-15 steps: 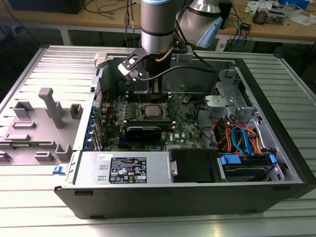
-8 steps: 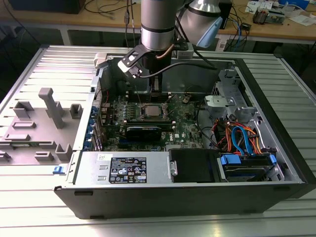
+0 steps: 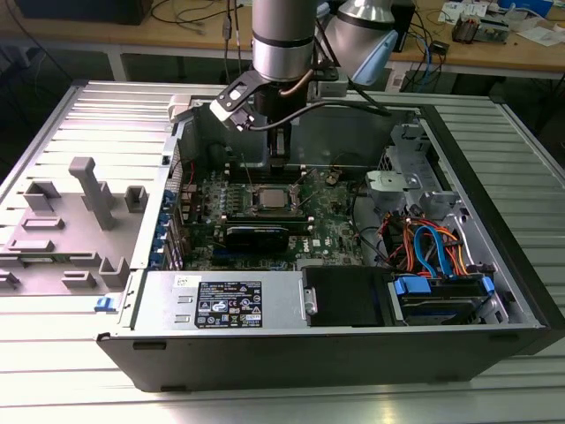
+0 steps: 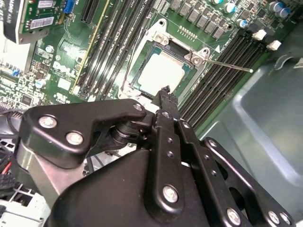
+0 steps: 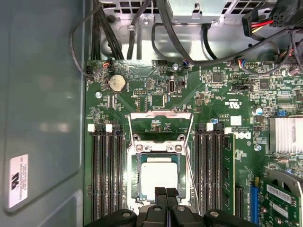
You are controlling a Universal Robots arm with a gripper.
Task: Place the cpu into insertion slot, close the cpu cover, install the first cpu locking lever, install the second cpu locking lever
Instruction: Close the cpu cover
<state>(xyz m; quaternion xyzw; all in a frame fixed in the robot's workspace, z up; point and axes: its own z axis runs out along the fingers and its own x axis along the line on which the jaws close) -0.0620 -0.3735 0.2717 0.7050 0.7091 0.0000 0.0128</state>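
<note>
The pincer (image 5: 166,193), fingertips drawn together and holding nothing, is poised over one edge of the cpu (image 5: 159,175); I cannot tell whether it touches. The cpu lies seated in the insertion slot (image 5: 136,177) directly beneath the pincer, so the first step looks done. Just beyond the pincer's tip the cpu cover (image 5: 161,115) stands flipped open, and a thin locking lever (image 4: 232,66) is unlatched. The arm (image 3: 282,40) drops straight down into the open computer case (image 3: 353,358).
</note>
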